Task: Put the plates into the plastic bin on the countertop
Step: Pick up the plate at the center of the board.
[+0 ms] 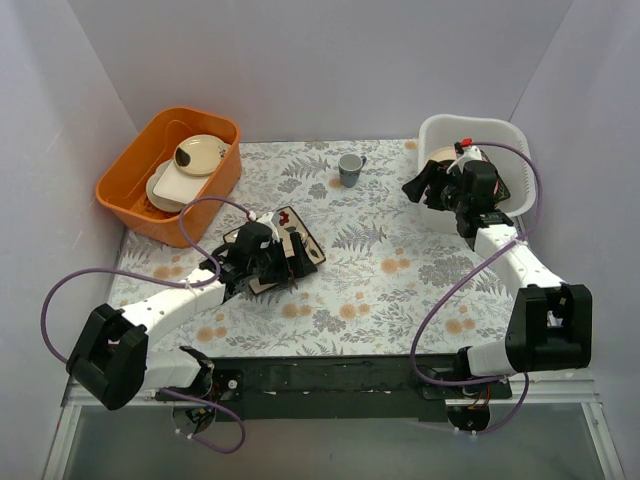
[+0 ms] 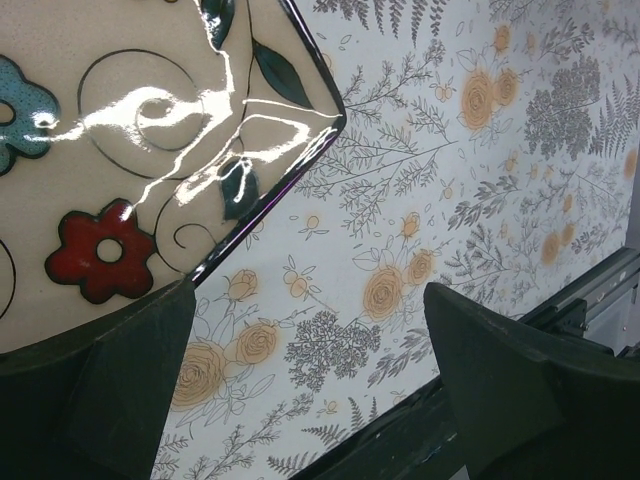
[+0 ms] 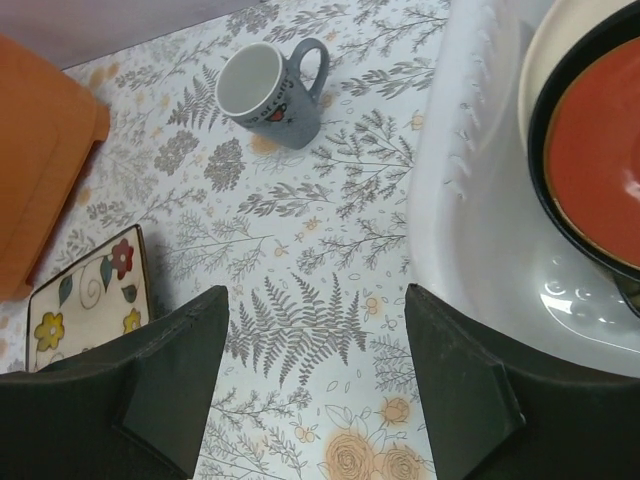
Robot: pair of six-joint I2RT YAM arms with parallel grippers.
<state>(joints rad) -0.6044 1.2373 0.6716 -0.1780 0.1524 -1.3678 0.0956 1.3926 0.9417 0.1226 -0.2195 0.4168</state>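
Note:
A cream square plate (image 1: 305, 238) with painted flowers and a dark rim lies on the fern-print countertop (image 1: 390, 280), left of centre. My left gripper (image 1: 283, 260) hovers over the plate's near edge, open and empty. In the left wrist view the square plate (image 2: 150, 170) fills the upper left, and one finger (image 2: 120, 380) overlaps its edge. The white plastic bin (image 1: 500, 132) stands at the back right. My right gripper (image 1: 422, 188) hangs open beside the bin's left wall. A red plate with a black rim (image 3: 600, 150) rests in the bin (image 3: 470, 200) on a cream plate (image 3: 545, 60).
An orange tub (image 1: 135, 195) at the back left holds cream dishes (image 1: 200, 153). A small grey-blue cup (image 1: 350, 170) stands at the back, between tub and bin. White walls close in three sides. A black rail (image 1: 330, 375) runs along the near edge.

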